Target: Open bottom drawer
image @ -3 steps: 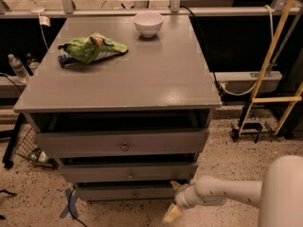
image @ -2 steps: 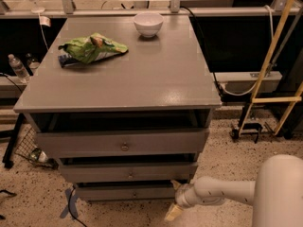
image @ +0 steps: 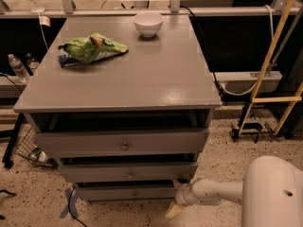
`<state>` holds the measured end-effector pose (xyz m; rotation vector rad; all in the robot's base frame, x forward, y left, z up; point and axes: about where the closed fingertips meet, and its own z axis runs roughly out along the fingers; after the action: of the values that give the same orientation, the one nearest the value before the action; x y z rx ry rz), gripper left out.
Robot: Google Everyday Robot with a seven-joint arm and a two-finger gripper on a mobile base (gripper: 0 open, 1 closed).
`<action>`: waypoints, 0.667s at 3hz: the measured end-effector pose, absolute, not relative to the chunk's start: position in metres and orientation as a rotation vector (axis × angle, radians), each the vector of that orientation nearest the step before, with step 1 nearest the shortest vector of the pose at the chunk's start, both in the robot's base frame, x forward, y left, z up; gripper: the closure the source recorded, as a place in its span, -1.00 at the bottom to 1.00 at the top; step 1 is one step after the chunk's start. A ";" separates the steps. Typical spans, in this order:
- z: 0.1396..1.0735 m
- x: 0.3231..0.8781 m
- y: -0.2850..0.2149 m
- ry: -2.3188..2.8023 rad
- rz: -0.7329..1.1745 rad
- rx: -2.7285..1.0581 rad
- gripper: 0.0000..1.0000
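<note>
The grey cabinet (image: 118,74) has three drawers, and all three fronts stand a little out with dark gaps above them. The bottom drawer (image: 109,193) is the lowest and narrowest, with a small round knob (image: 135,193) at its centre. My gripper (image: 174,208) is low by the floor at the drawer's right end, just off the cabinet's lower right corner. It sits on a white arm (image: 213,192) that comes in from the right. The middle drawer (image: 128,172) and top drawer (image: 124,143) are above.
A white bowl (image: 148,22) and a green snack bag (image: 91,48) lie on the cabinet top. A water bottle (image: 18,68) stands at the left. A yellow ladder frame (image: 277,60) and a black stand (image: 248,126) are on the right. The floor is speckled.
The large white arm segment at the lower right has come further into view towards the left. The gripper stays at the bottom drawer's right end. The drawers have not visibly moved.
</note>
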<state>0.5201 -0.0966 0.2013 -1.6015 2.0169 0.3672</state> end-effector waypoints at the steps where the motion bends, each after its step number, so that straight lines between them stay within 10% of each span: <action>1: 0.189 0.535 -0.091 2.000 0.342 -1.614 -1.00; 2: 0.180 0.549 -0.081 1.980 0.332 -1.639 -1.00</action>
<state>0.5486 -0.0814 0.1805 -1.6386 1.9800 0.3321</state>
